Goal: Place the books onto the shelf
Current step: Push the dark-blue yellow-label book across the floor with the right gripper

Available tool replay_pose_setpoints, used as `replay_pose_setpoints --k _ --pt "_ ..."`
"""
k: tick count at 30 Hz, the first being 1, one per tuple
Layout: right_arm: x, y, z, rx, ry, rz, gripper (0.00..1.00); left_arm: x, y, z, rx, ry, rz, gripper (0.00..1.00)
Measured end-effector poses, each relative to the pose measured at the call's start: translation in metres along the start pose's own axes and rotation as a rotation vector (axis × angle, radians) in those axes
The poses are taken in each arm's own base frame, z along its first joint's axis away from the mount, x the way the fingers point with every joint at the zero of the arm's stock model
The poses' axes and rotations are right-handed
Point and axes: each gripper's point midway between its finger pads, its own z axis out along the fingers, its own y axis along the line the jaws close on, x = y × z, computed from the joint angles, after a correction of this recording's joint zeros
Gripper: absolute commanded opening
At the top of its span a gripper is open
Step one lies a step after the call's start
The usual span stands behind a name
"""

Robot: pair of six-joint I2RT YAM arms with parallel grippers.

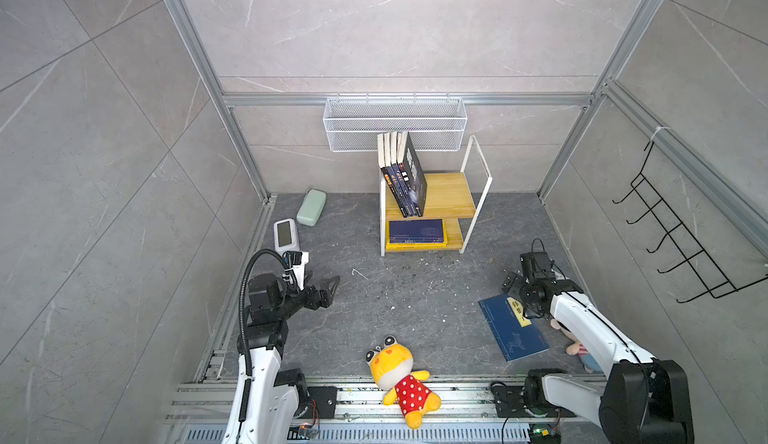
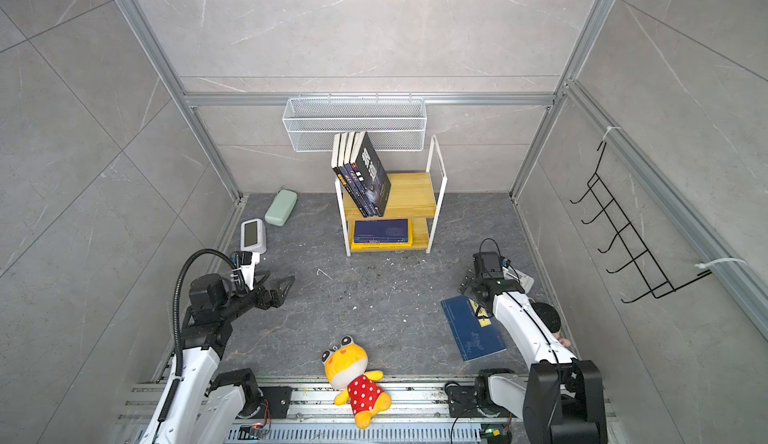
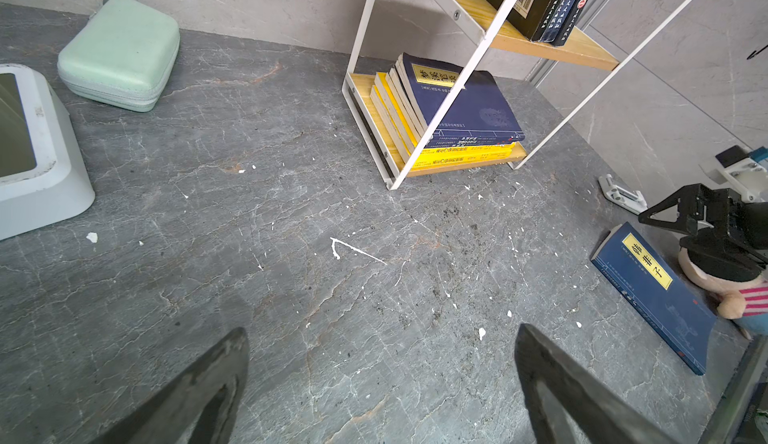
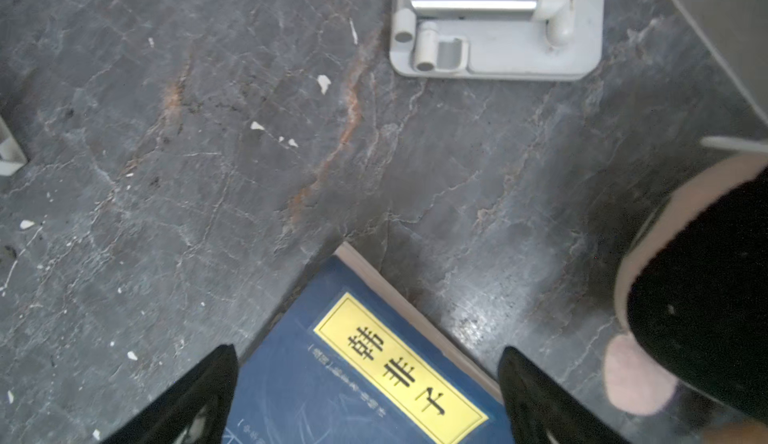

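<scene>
one doll [image 3: 725, 292] lies just beside blue book [image 3: 665, 309]

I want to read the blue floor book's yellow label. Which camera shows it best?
The right wrist view: the blue book lies close, its label large. The left wrist view shows nearly the whole book, label smaller. In both top views the right arm covers part of the label.

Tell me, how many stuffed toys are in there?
2. A yellow frog toy in a red spotted dress lies across the front rail; a black-haired doll lies beside the blue book, partly hidden by the right arm. No others show.
</scene>
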Motion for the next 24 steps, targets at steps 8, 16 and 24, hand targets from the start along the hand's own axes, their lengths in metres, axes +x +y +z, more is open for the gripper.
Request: replay_pose_setpoints --k 8,16,24 --pt "0.033 -0.005 0.027 -0.049 0.200 0.068 0.99 0.001 0.000 0.001 0.000 0.004 -0.003 1.00" --pt "0.038 0.025 0.034 -0.170 0.249 0.063 0.93 0.002 0.001 0.002 0.000 0.008 -0.006 1.00" --pt "0.049 0.098 0.029 -0.352 0.233 0.005 0.93 0.003 0.001 0.002 0.001 0.012 -0.009 1.00"
